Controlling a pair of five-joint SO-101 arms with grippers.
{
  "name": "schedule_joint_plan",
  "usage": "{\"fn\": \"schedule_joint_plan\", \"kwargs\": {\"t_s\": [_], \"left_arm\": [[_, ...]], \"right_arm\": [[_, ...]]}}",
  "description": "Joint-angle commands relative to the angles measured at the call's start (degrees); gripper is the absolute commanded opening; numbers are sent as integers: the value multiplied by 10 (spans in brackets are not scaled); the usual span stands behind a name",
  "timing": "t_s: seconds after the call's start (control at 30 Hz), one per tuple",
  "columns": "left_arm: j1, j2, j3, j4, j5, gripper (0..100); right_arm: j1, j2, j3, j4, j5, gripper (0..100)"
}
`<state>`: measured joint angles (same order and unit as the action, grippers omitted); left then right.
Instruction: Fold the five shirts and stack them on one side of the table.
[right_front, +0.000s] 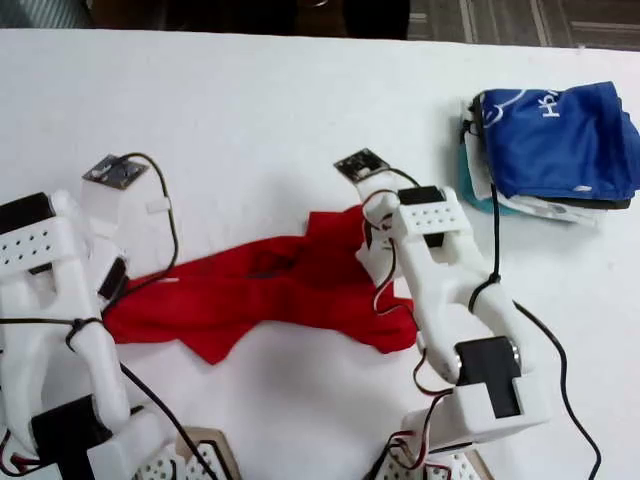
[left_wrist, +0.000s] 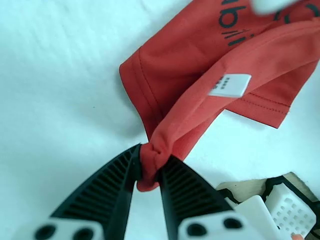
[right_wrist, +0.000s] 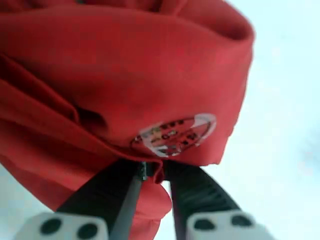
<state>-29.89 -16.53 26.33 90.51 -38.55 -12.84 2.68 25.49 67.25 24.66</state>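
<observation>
The crumpled red fabric shirt is lying stretched across the middle of the white table, bunched and wrinkled. The left gripper is pinching its left tip, with ribbed black fingers pressed onto a knot of cloth. The right gripper is clamping the right end beside a round printed badge. A stack of folded shirts, blue on top, is sitting at the upper right. The table's far edge is running along the top of the frame, well apart from the red shirt.
</observation>
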Motion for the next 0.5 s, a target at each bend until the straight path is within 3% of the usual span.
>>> {"fn": "schedule_joint_plan", "kwargs": {"t_s": [0.0,0.2,0.47], "left_arm": [[0,-17,0,1,0,26],[0,-18,-3,1,0,26],[4,-20,-66,15,20,26]], "right_arm": [[1,-1,-22,-4,4,20],[29,-34,-32,3,5,19],[74,-195,-90,86,40,20]]}}
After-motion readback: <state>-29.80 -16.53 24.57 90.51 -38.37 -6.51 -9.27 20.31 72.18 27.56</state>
